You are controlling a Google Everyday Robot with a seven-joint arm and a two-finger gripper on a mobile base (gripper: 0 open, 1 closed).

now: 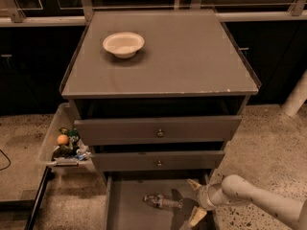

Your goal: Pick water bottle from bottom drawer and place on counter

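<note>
Item 1, task object: the water bottle (163, 201) is lying on its side on the bare floor of the bottom drawer (125, 211). This drawer is sitting pulled out furthest, which is leaving the bottle open to access from above and from the right. Nothing else is showing in the drawer.

Item 2, jaws: they are standing wide apart and holding nothing. They are sitting low over the right part of the bottom drawer, just beside the bottle and clear of it, with both tips pointing left toward it. The arm (259, 202) is coming in from the lower right, across the floor side. In my judgement this is a pre-grasp posture, with the spread set to take the bottle across its body.

Item 3, destination: the table (192, 56) is carrying one white bowl (123, 44) at its rear left. The bowl is looking empty. The bottle is not yet lifted.

Item 4, other containers: the two upper drawers (158, 129) are standing partly out, and their contents are hidden. A clear bin (48, 143) at the left is holding an orange ball (62, 139) and some small mixed items.
</note>
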